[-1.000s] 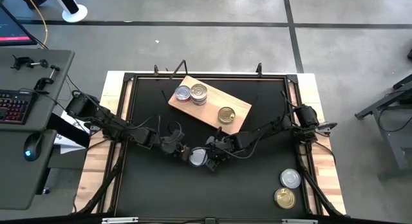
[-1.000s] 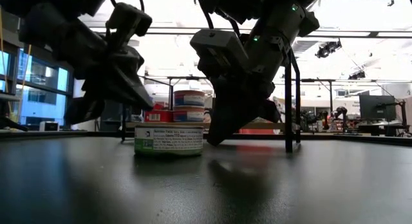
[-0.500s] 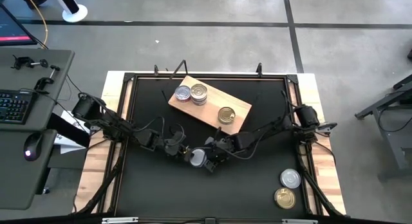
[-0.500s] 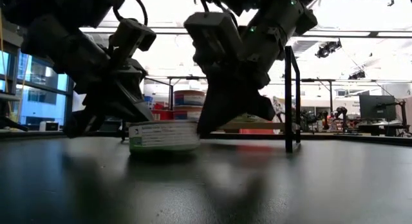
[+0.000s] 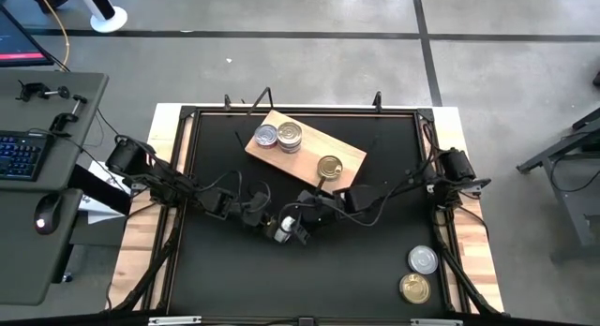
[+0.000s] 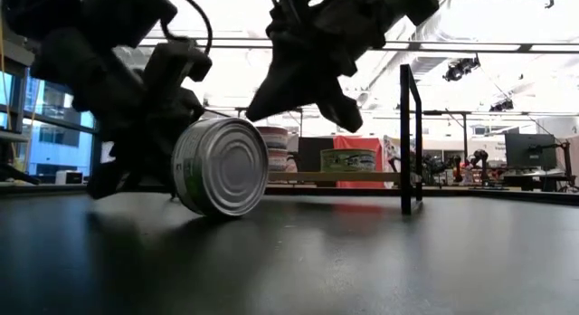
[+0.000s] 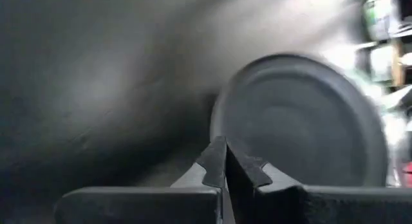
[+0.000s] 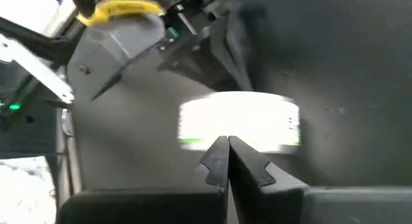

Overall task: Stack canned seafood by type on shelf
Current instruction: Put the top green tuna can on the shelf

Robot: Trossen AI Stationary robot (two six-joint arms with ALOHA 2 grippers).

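Note:
One tin [image 5: 283, 227] of the canned seafood stands tipped on its rim on the black tabletop, a flat face [image 6: 226, 166] turned toward the near edge. My left gripper [image 5: 265, 220] is shut just left of it. My right gripper [image 5: 299, 223] is shut above its right side. The shelf [image 5: 314, 144] lies slantwise at the far middle. On it sit a silver-lidded tin [image 5: 266, 136], another [image 5: 290, 136] beside it and a gold-lidded one [image 5: 329, 167]. My left gripper meets the tin with its shut fingertips [image 7: 215, 161] at the lower rim of the flat face [image 7: 299, 121] turned toward the table's left, slanting down from the left. The tin stands on its rim, tilted. My right gripper [image 8: 226, 150] is over the labelled side wall [image 8: 238, 129]; I cannot tell whether it touches.
A silver-lidded tin [image 5: 423, 260] and a gold-lidded tin [image 5: 414, 288] lie at the table's near right corner. A black upright post [image 6: 404, 138] stands at the far edge. Bare black tabletop [image 5: 366, 260] stretches along the near side.
The tin lay flat between the two grippers and has tipped up onto its rim, its flat face now toward the near edge. My right gripper has risen and tipped. My left gripper has sunk a little, close against the tin.

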